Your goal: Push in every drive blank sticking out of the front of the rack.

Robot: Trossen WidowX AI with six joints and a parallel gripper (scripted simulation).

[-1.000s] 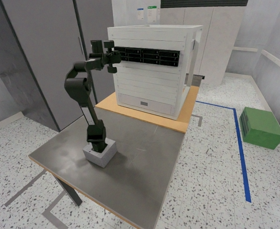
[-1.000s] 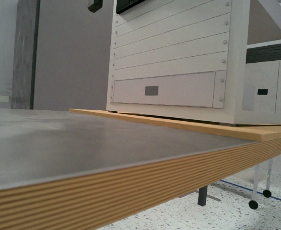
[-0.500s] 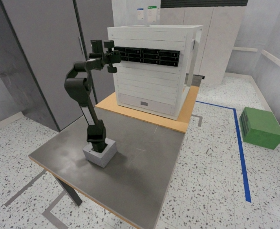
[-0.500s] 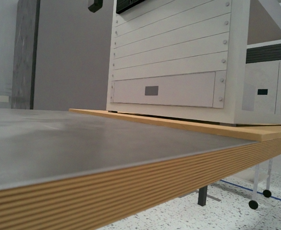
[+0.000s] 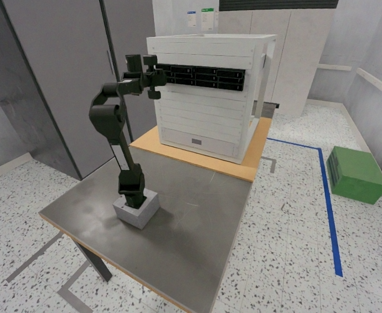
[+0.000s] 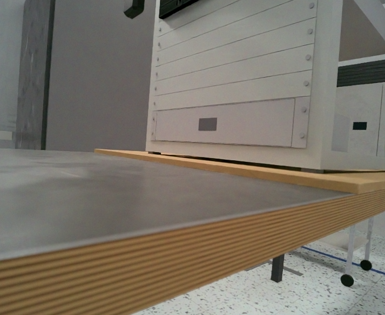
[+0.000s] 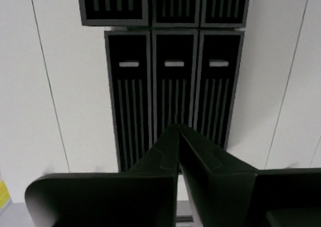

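It was a server or equipment room: grey metal cabinets point(image 5: 59, 77) lined the wall, blue floor tape point(image 5: 329, 208) marked zones on speckled terrazzo flooring point(image 5: 285, 252), and a white equipment rack point(image 5: 201, 114) stood on a steel-topped workbench point(image 5: 170, 215).

The exterior view crops the rack point(image 6: 240, 67) above its blank panels; the gripper point(image 7: 179, 127) hides the middle drive blank's point(image 7: 174, 80) lower end; contact there is unreadable.

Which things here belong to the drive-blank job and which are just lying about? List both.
Job:
- white rack
- black drive blanks in its front
- gripper, shut and empty, at the middle blank

Lying about:
- green box on the floor
- blue floor tape
- grey cabinets
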